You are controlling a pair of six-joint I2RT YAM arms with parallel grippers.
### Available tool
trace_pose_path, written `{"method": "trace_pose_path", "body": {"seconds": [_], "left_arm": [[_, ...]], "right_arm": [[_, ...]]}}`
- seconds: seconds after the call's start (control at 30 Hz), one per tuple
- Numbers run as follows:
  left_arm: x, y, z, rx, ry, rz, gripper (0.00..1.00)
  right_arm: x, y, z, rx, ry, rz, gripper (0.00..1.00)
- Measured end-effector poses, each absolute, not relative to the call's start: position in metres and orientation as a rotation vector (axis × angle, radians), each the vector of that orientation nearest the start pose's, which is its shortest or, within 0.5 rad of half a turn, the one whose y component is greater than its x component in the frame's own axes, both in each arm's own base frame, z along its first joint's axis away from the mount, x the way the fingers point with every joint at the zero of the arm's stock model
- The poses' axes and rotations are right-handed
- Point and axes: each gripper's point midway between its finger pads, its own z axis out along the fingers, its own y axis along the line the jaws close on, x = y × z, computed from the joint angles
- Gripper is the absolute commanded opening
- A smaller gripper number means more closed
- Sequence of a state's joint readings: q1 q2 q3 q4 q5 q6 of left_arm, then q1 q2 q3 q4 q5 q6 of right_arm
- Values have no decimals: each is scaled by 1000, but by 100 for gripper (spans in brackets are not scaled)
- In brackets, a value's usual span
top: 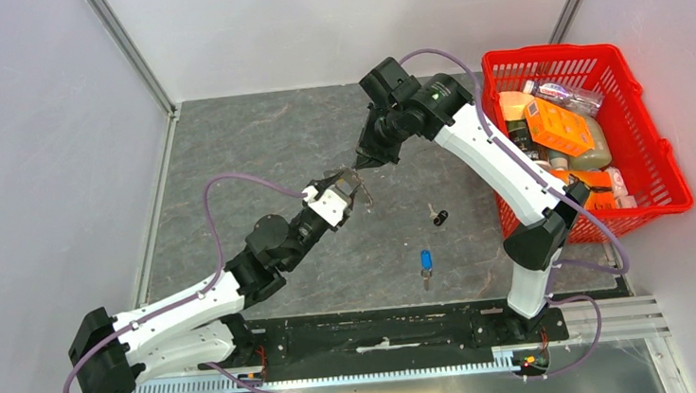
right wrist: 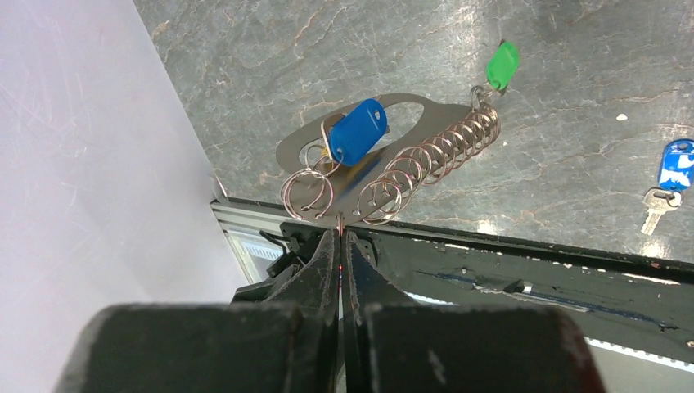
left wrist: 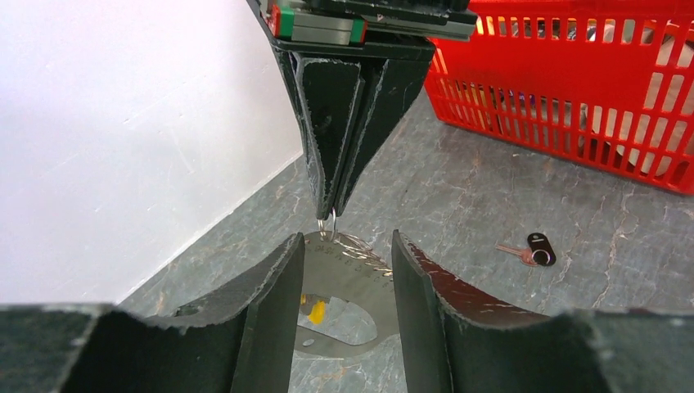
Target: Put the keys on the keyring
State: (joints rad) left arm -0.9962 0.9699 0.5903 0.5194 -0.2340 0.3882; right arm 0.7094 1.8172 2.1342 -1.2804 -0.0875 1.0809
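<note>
The keyring (right wrist: 409,110) is a flat silver loop with a coiled chain (right wrist: 434,160) and a green tag (right wrist: 502,64). My left gripper (left wrist: 344,246) is closing on its sides above the table, mid-table in the top view (top: 351,189). A blue-capped key (right wrist: 358,131) hangs on the loop, with something yellow (left wrist: 317,309) behind it. My right gripper (right wrist: 340,232) is shut on a small wire ring (left wrist: 327,228) at the loop's edge. A black-capped key (top: 438,215) and a second blue-capped key (top: 425,264) lie on the table.
A red basket (top: 649,146) full of packets stands at the right edge, behind the right arm. White walls enclose the left, back and right. The arms' black base rail (top: 385,331) runs along the near edge.
</note>
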Motion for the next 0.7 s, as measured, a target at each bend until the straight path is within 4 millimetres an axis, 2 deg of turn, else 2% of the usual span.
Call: {"method": "trace_pose_path", "body": {"seconds": [0.2, 0.7], "left_arm": [[246, -276, 295, 759, 1212, -330, 47], [251, -284, 284, 784, 1218, -310, 40]], "right_arm": [[286, 315, 290, 466, 2695, 749, 0], [286, 318, 292, 457, 2690, 778, 0]]}}
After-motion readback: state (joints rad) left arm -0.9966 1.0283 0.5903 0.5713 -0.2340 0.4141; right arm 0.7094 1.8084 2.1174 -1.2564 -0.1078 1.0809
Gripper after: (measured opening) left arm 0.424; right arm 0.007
